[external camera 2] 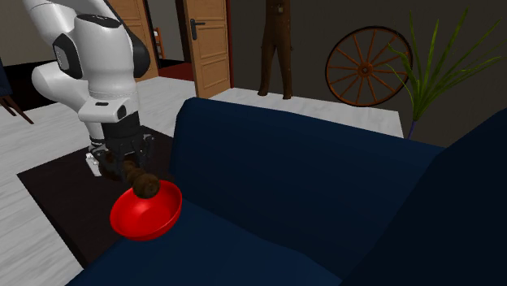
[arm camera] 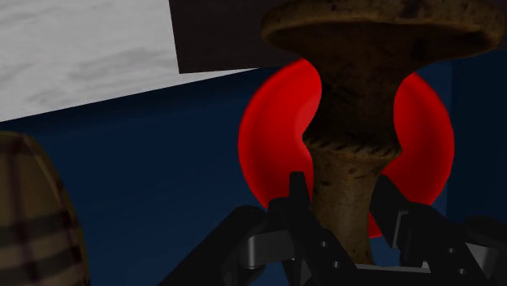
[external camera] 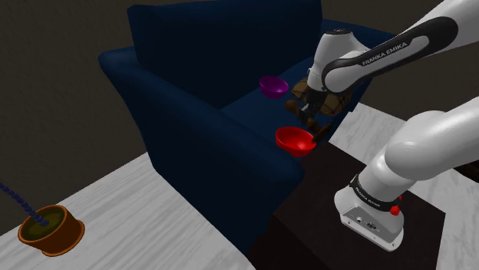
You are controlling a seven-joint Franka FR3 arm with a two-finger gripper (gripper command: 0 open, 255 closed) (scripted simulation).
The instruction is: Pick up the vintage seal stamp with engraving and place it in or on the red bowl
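The seal stamp (arm camera: 357, 122) is a brown, rough piece with a narrow stem and a wide flared end. My gripper (arm camera: 345, 215) is shut on its stem, one black finger on each side. The stamp hangs sideways over the glossy red bowl (arm camera: 272, 138), which rests on the dark blue sofa seat. In the second exterior view the stamp (external camera 2: 145, 185) sits just over the far rim of the bowl (external camera 2: 146, 213), under the gripper (external camera 2: 122, 162). The shoulder view has the bowl (external camera: 295, 141) at the seat's front edge below the gripper (external camera: 307, 115).
A purple bowl (external camera: 273, 86) lies farther back on the sofa (external camera: 192, 100). A brown plaid object (external camera: 330, 103) sits on the seat beside the gripper. The dark stand top (external camera: 307, 222) adjoins the sofa. A potted plant (external camera: 51, 228) stands on the pale floor.
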